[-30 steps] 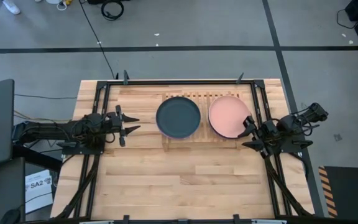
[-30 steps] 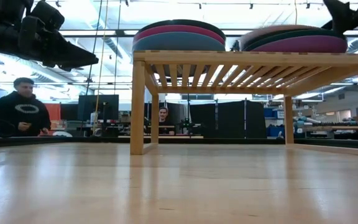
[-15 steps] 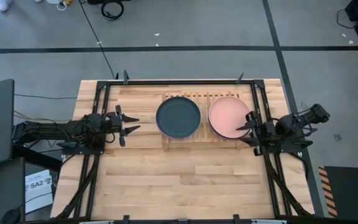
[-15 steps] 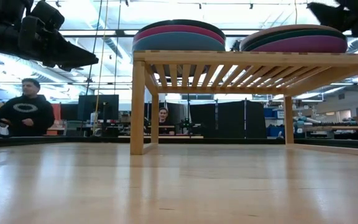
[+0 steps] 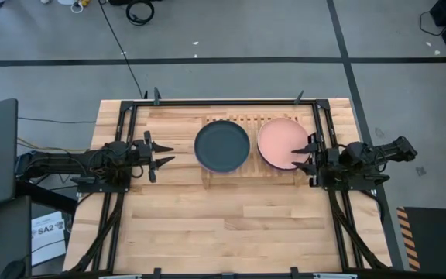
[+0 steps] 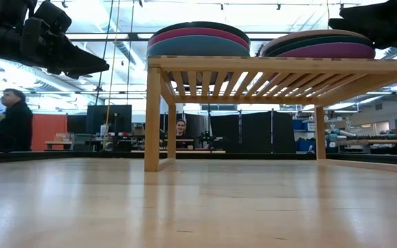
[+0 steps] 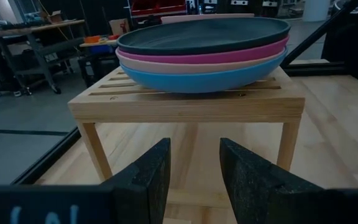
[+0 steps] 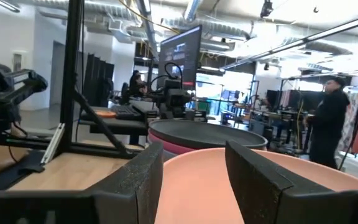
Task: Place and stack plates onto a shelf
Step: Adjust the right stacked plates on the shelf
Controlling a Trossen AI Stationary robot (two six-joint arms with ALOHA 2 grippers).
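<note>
Fingers of the right gripper (image 5: 313,155) are spread empty beside the pink plate (image 5: 281,143); its stack could be nudged off the shelf (image 5: 248,175).

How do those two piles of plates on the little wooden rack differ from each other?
The left pile has a dark charcoal plate on top; the right pile has a salmon pink one. Lowest in view on the left pile is a blue plate, on the right pile a purple plate. The right hand is at the right pile's edge; the left hand waits apart from the left pile. Both sit on the same rack.
</note>
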